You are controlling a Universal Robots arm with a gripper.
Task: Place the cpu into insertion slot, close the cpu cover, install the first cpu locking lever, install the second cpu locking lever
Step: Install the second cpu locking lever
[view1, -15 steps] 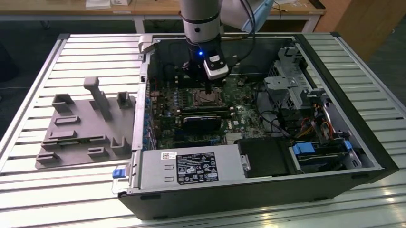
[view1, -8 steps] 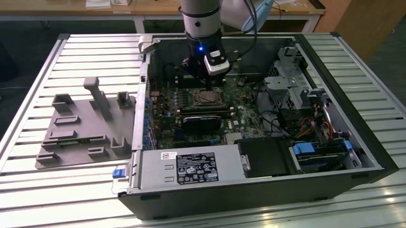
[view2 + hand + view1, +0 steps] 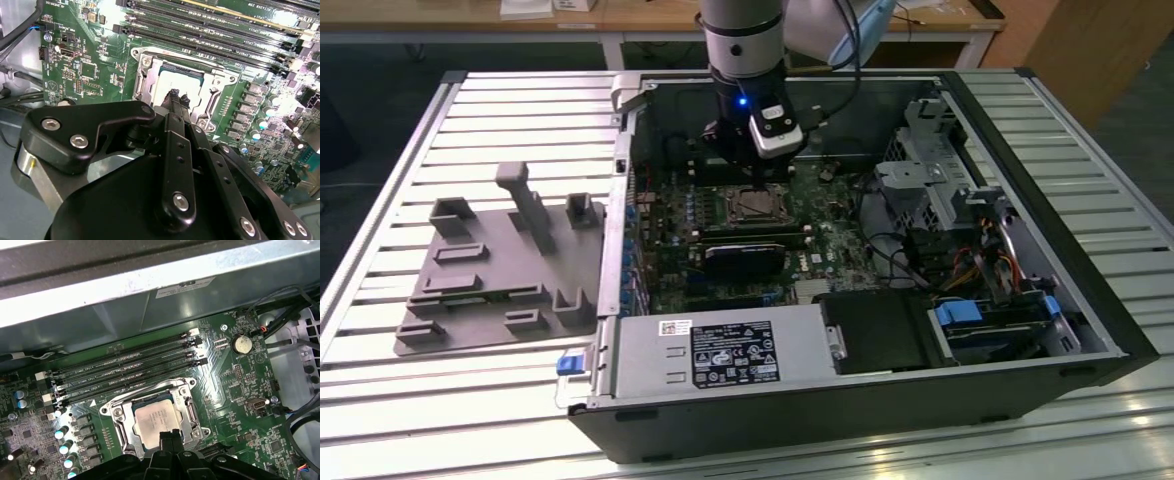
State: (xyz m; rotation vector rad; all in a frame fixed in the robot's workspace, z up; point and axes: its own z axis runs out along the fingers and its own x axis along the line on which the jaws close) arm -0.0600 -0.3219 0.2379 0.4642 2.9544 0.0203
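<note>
I have the end effector [image 3: 170, 436] hovering right over the cpu [image 3: 156, 421], its fingertips [image 3: 176, 96] pressed together with nothing between them. In both wrist views the cpu lies flat in the insertion slot [image 3: 186, 390], with the cpu cover [image 3: 192, 414] framing it on the motherboard [image 3: 670, 270]. In the exterior view the socket is just toward 6 o'clock of the arm. I judge the chip light, rigid and fragile, best handled by its edges; the thin stiff cover wants pressing on its frame.
</note>
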